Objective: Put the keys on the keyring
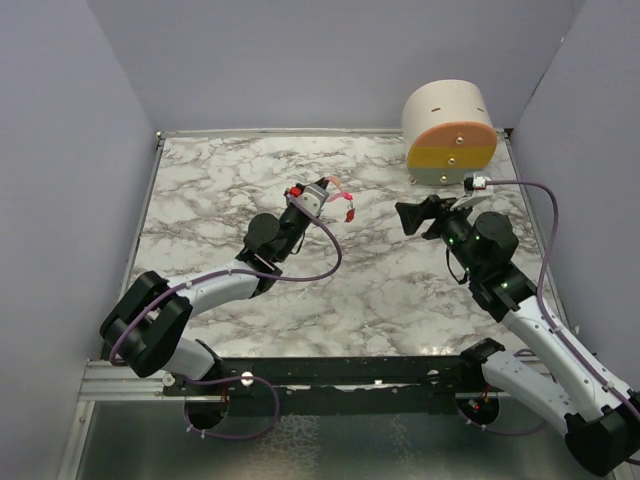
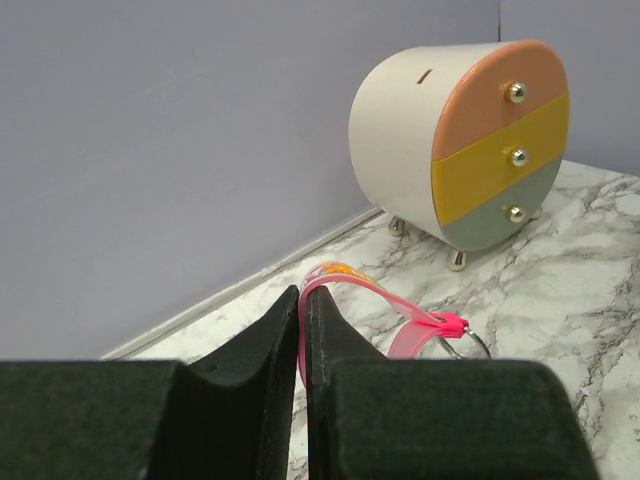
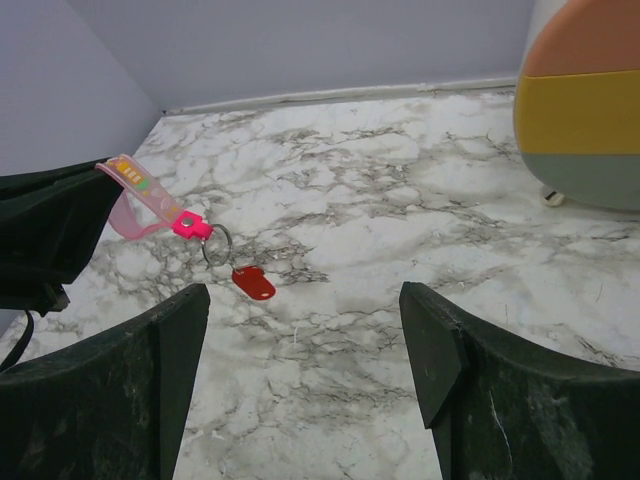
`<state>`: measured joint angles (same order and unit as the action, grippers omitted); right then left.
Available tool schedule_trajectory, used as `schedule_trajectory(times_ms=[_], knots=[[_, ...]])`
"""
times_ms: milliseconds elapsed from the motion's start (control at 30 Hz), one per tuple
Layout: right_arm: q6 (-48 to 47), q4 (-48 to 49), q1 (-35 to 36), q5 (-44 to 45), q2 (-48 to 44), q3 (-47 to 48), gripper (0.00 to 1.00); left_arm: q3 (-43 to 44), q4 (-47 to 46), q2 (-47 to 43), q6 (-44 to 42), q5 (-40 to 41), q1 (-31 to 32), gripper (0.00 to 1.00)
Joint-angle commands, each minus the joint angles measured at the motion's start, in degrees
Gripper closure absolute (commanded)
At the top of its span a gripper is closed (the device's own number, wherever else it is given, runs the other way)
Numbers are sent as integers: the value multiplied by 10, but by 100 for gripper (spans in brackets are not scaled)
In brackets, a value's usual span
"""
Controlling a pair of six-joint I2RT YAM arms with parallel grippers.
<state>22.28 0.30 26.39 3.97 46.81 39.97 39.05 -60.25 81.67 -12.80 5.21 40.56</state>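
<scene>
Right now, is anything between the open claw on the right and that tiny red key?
Nothing visible. The right gripper faces the red key across open space; it hangs by the keyring, whose pink strap the left gripper pinches.

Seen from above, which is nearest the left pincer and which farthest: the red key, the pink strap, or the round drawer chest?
1. Pink strap, pinched in the left pincer.
2. Red key, just right of it.
3. Drawer chest, back right corner.

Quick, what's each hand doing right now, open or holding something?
Left hand: closed, holding the pink-strapped metal keyring by its strap.
Right hand: open, empty.
</scene>
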Motion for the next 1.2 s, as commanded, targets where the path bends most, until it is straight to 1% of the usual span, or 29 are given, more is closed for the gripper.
schedule_trajectory(times_ms=[0,400,600,867,1167], knots=[[5,0,0,27,-20,-11,22,5,6,2,6,20,0,91],[5,-2,0,23,-23,-10,22,9,15,3,13,22,0,91],[7,-1,0,24,-25,-11,22,18,23,21,18,19,0,91],[8,1,0,30,-45,-16,22,51,30,79,48,-7,0,91],[5,-2,0,41,-61,-20,22,124,29,194,82,-32,5,91]])
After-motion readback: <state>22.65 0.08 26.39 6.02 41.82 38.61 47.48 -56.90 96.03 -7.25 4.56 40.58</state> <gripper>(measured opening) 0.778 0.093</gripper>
